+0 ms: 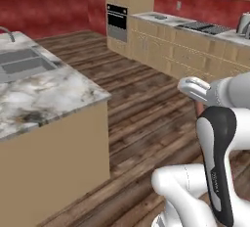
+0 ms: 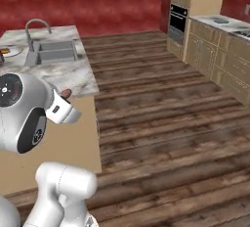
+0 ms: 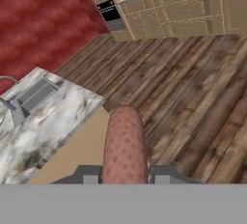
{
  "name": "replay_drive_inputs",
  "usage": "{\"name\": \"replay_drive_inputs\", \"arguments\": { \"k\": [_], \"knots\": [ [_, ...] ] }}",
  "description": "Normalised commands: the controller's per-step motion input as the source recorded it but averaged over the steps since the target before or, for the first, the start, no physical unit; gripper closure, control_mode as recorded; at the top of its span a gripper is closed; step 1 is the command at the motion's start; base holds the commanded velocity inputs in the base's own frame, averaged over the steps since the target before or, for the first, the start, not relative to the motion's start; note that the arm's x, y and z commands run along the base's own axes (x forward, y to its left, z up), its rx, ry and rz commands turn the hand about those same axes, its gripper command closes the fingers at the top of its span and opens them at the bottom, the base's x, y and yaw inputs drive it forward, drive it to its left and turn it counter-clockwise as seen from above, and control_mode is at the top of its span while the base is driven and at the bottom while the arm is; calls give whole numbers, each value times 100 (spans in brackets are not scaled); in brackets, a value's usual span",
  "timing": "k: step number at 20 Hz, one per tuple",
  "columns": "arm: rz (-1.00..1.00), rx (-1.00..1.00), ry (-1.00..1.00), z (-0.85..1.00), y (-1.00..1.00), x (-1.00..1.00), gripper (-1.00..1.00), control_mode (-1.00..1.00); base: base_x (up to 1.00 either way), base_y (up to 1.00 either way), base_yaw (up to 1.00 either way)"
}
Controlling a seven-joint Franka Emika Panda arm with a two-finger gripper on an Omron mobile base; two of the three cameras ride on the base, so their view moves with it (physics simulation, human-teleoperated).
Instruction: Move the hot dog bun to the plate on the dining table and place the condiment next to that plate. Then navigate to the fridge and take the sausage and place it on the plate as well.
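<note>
Hand view: the gripper (image 3: pixel 125 175) is clamped tight on the sausage (image 3: pixel 125 146), a reddish, speckled cylinder that pokes out between the two dark finger tips (image 3: pixel 89 175) and points away from the hand. The sausage hangs in the air off the corner of the dining table (image 3: pixel 58 117), over the tan side panel and the wooden floor (image 3: pixel 193 102) beside it, touching neither.

From the left base view, the white arm is folded up off the table's end, with a sliver of the reddish sausage (image 1: pixel 199 107) showing just below the hand. The marble top of the table (image 1: pixel 49 94) carries its inset grey sink (image 1: pixel 22 63) well back from the near corner, and the steel tap (image 1: pixel 7 33) arches behind the sink.

In the right base view the sausage's rounded tip (image 2: pixel 65 93) peeks out just past the white hand, right at the table's near edge. On the table, to the left of the sink (image 2: pixel 53 51), the edge of the plate (image 2: pixel 10 51) shows with something orange-brown on it, too small to make out. Across the floor from the table stand the wall cabinets (image 2: pixel 215 55) and a black oven (image 2: pixel 177 21).
</note>
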Motion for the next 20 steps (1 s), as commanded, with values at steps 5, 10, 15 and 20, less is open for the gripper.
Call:
{"name": "replay_drive_inputs", "arguments": {
  "k": [5, 10, 15, 20],
  "knots": [
    [0, 0, 0, 0, 0, 0, 100, 100, -32, 97, 58],
    [0, 0, 0, 0, 0, 0, 100, 100, -12, 100, 46],
    [0, 0, 0, 0, 0, 0, 100, 100, 32, 100, 20],
    [0, 0, 0, 0, 0, 0, 100, 100, 79, 100, 1]
  ]
}}
